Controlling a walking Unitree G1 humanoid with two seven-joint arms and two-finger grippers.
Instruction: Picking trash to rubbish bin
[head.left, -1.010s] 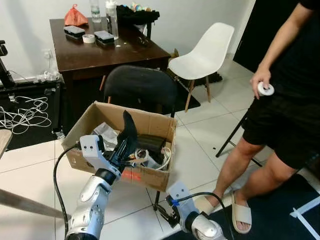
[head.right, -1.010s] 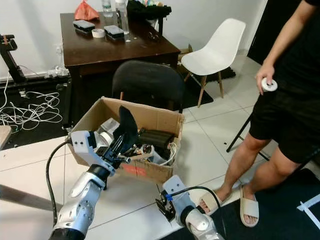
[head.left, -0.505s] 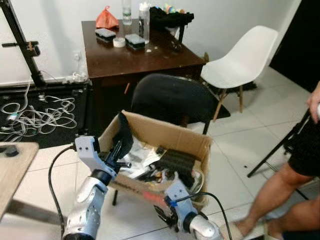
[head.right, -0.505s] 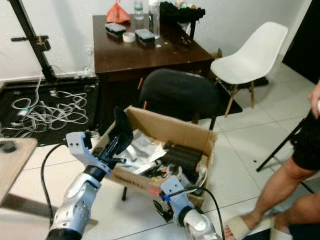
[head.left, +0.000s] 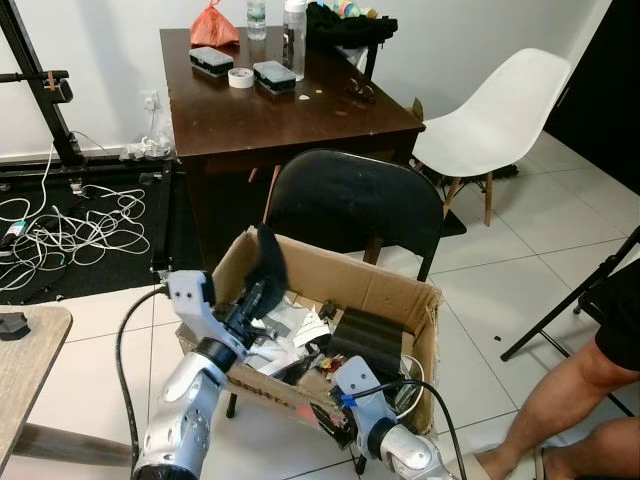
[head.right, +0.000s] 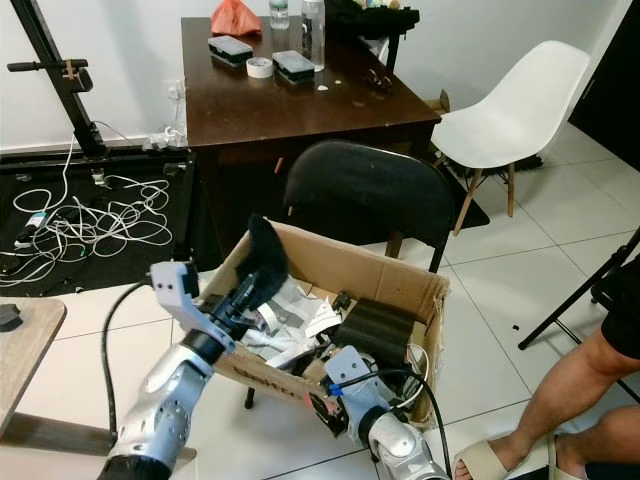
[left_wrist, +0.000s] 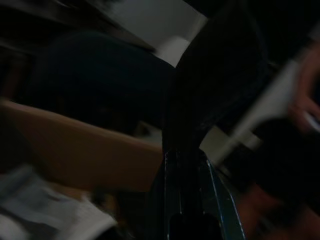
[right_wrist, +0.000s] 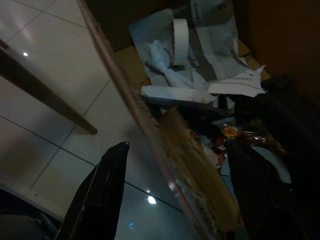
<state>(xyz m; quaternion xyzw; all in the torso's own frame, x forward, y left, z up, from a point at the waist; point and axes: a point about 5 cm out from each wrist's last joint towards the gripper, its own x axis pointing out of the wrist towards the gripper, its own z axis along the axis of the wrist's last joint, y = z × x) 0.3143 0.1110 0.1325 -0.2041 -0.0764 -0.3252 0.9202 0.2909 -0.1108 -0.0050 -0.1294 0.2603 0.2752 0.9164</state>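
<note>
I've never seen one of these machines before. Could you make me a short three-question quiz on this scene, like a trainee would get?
1. True or false: the cardboard box sits on a black chair.
2. What does the left pincer hold? A) a dark floppy piece of trash B) a bottle C) a roll of tape
3. Fill in: the right pincer straddles the box's near ____.

Key:
1. True.
2. A; it hangs over the box's left end.
3. Wall (its top edge); one finger is outside over the floor tiles, the other inside above the dark clutter and wrappers.
</note>
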